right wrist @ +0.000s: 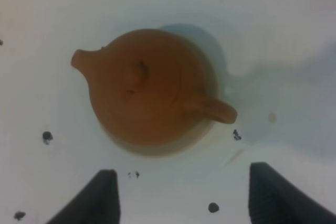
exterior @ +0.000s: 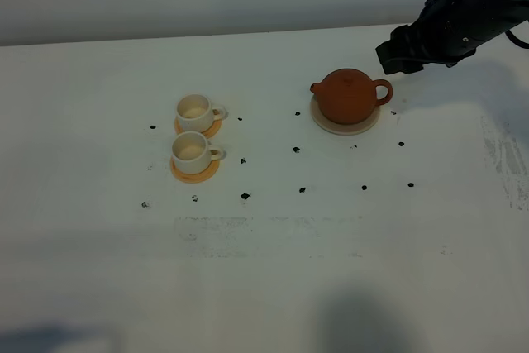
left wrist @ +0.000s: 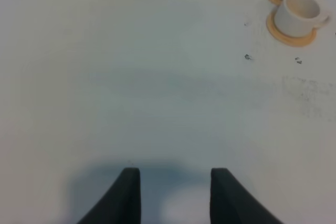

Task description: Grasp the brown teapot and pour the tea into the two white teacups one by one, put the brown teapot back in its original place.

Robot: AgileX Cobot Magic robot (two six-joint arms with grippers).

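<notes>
The left gripper (left wrist: 175, 174) hangs over the table (left wrist: 105, 77), jaws apart. At left, the near cup (exterior: 192, 152) and far cup (exterior: 195, 111) stand on 2 orange coasters (exterior: 198, 175). Farther right, the teapot (exterior: 347, 95) sits on its pale coaster (exterior: 357, 128); the right gripper (exterior: 397, 59) hovers just beyond, jaws apart.

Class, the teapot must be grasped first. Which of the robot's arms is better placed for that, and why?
Right. The right claw is open and hovers close to the brown teapot, on its handle side. The left claw is over bare table, with no teapot in its wrist view.
</notes>
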